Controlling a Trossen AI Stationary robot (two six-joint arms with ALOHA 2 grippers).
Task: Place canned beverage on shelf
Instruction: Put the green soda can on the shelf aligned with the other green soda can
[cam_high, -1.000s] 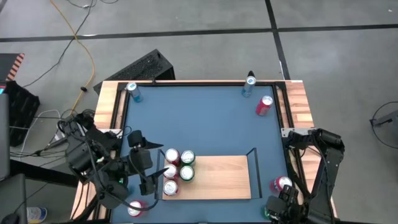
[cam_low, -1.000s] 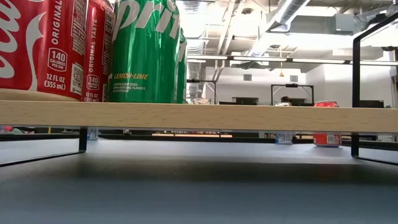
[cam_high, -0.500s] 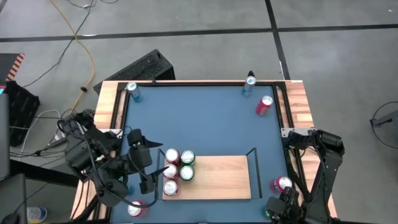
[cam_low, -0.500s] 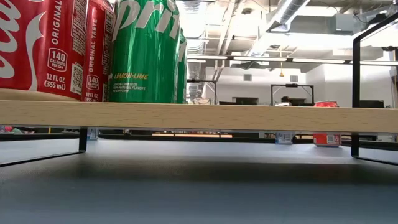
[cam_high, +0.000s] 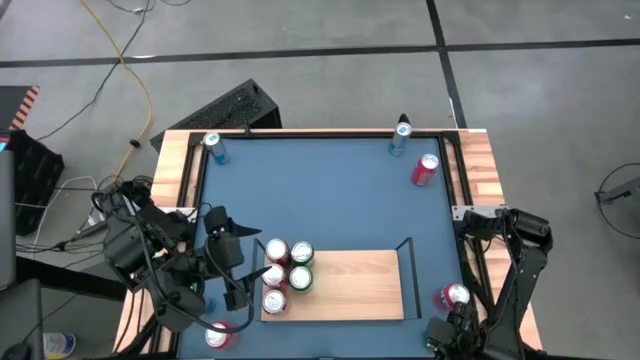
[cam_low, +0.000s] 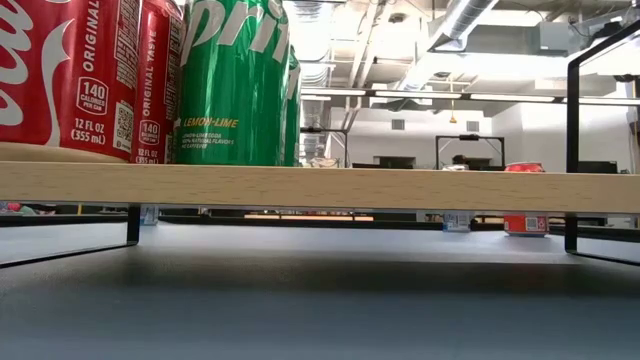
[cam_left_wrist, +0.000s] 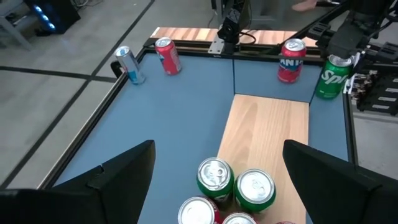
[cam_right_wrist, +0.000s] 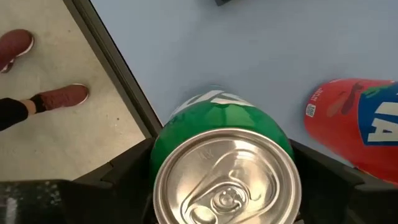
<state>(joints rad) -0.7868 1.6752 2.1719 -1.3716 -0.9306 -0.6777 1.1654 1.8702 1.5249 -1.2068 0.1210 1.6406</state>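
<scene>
The shelf (cam_high: 340, 285), a light-wood board with black end rails, stands at the table's near middle. Several red and green cans (cam_high: 288, 265) stand upright at its left end. My left gripper (cam_high: 240, 262) hovers open just left of them, above the table. A green can (cam_right_wrist: 227, 180) stands upright on the blue table near the near right corner. My right gripper (cam_high: 450, 335) points down over it, open, one finger on either side of the can's body. In the left wrist view the green can (cam_left_wrist: 328, 78) shows under that gripper. My right gripper straddles the green can's upper body (cam_right_wrist: 217, 106) from above, fingers pointing down. The can's top hides the gap, so I cannot tell whether the fingers (cam_right_wrist: 127, 168) touch it. The can stands upright on the table.
A red can (cam_high: 452, 296) stands right beside the green one. Another red can (cam_high: 425, 168) and two blue cans (cam_high: 213, 148) (cam_high: 400, 135) stand along the far edge. A red can (cam_high: 215, 335) sits at the near left corner. A person's feet (cam_right_wrist: 56, 93) show beside the table.
My right gripper has sunk straight down toward the green can, still pointing down. The cans and the shelf have kept their places.
</scene>
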